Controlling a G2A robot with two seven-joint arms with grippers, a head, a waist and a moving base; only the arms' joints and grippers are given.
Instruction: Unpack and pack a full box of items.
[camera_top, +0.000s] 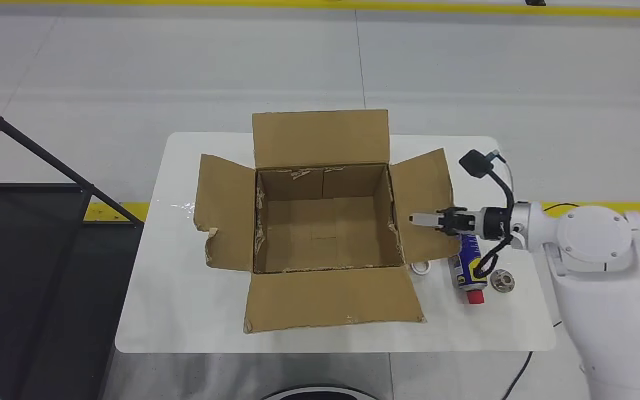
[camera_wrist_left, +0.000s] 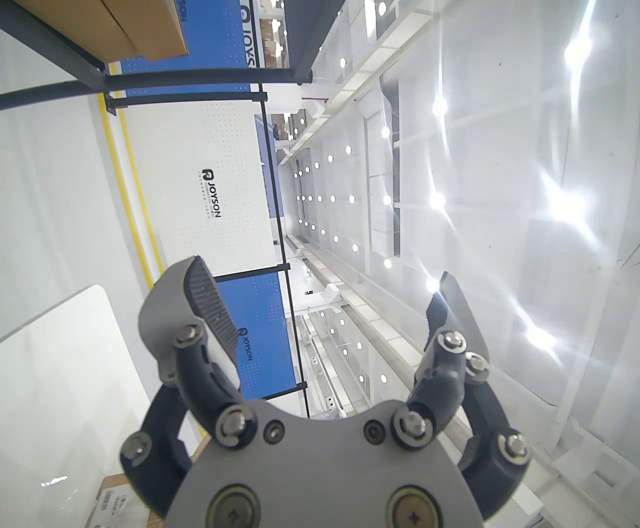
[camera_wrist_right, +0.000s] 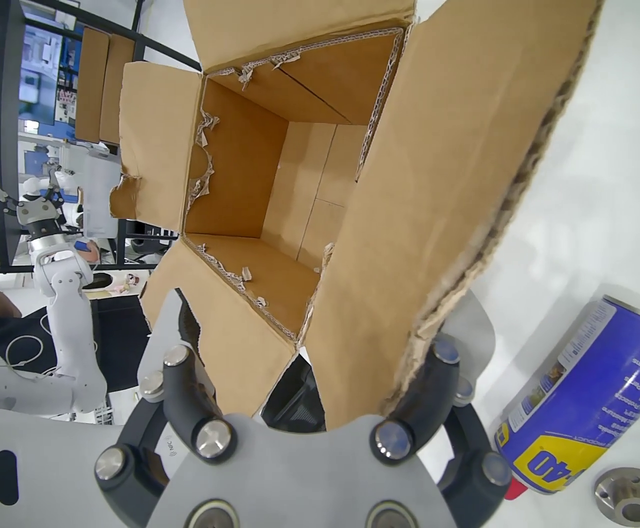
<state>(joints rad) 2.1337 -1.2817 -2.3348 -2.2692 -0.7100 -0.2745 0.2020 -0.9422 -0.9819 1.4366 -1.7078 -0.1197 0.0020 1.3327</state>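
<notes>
I am hovering the right tool (camera_top: 420, 218) (camera_wrist_right: 320, 310) released. Its fingers are spreading to either side of the right flap (camera_top: 420, 190) (camera_wrist_right: 450, 175) of the cardboard box (camera_top: 320, 140) (camera_wrist_right: 240, 165) and are not clenching it. My guess is that this is to hold the flap out of the way. The box is sitting mid-counter (camera_top: 180, 300) with all four flaps folded out and its bare floor showing. The spray can (camera_top: 466, 272) (camera_wrist_right: 570, 395) is lying on its side toward the counter's right edge, just beside that flap. A metal fitting (camera_top: 502, 282) (camera_wrist_right: 617, 487) and a white ring (camera_top: 422, 267) are lying close to the can. With these items outside the box, I judge repacking comes next. The left tool (camera_wrist_left: 320, 275) is gaping, pointing at the ceiling, parked clear.
</notes>
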